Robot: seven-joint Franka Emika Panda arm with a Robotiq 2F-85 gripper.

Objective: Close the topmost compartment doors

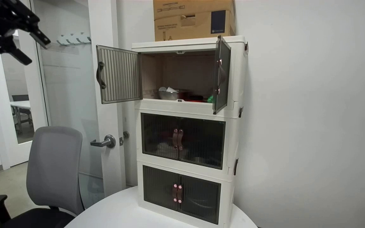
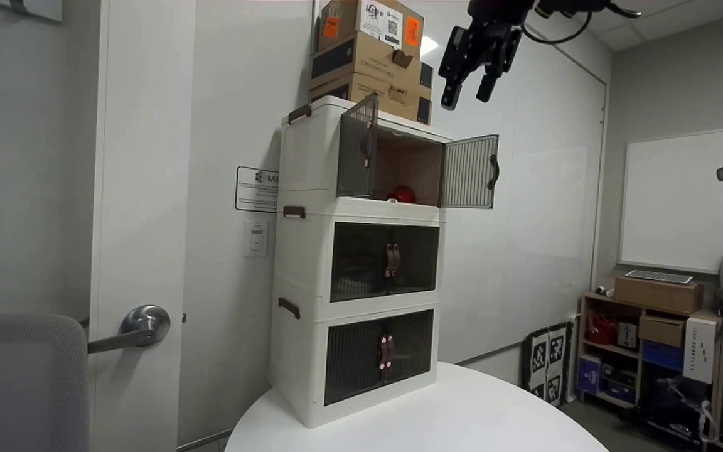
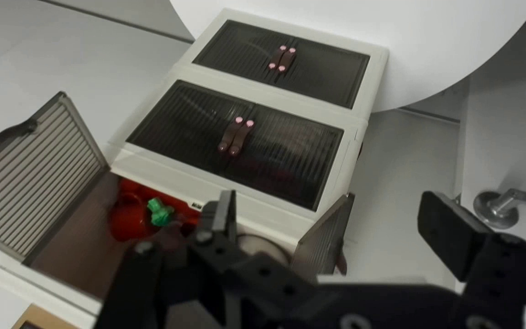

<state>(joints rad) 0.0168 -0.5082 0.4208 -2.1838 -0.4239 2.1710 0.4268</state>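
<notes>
The topmost compartment doors are two smoky translucent ribbed panels on the cream three-tier cabinet (image 1: 185,109). Both stand swung open. One panel shows its ribbed face at the left in an exterior view (image 1: 120,74); it is nearly edge-on in an exterior view (image 2: 356,154) and at lower middle in the wrist view (image 3: 320,240). The other panel (image 1: 223,76) also shows in an exterior view (image 2: 469,171) and at the left in the wrist view (image 3: 39,176). My black gripper (image 1: 37,53) is open and empty, up in front of the cabinet and apart from both panels. It also shows in an exterior view (image 2: 468,98) and the wrist view (image 3: 331,214).
The open tier holds a metal bowl (image 1: 171,95), a red item (image 3: 128,219) and a green item (image 3: 159,212). Cardboard boxes (image 2: 374,72) sit on top. The middle and lowest tiers are shut. The cabinet stands on a round white table (image 2: 462,408). A grey chair (image 1: 54,164) stands nearby.
</notes>
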